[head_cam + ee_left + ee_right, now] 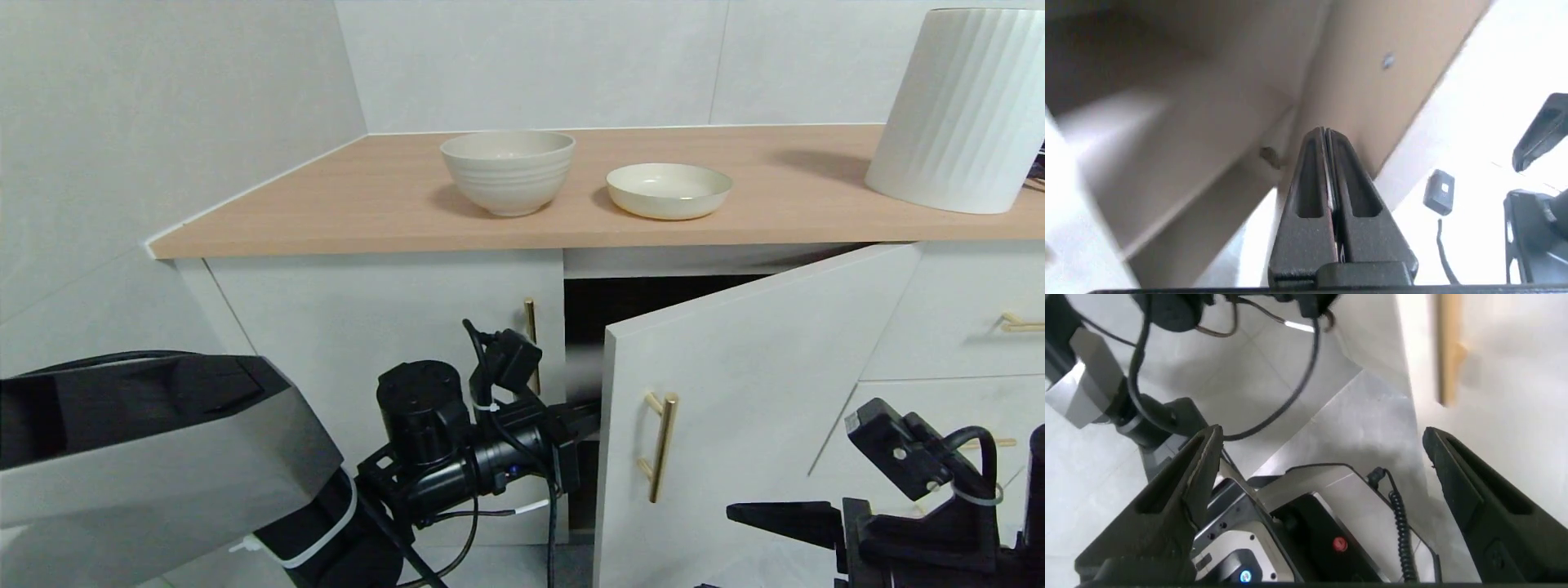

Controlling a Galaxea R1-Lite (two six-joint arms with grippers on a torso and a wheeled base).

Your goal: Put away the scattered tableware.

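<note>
Cream bowl [508, 171] and shallow dish [669, 189] sit near the desk's [367, 212] front edge. Left claw [1324, 135] clenched, empty, seemingly poking behind the open cabinet door [735, 392]. Right claw [1319, 457] spread wide.

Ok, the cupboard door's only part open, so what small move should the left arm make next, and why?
Probably sweep the left gripper outward against the inner face of the cabinet door to push it wider. The gripper is shut and sits in the gap by the door's edge, and the bowl and dish wait on the counter.
</note>
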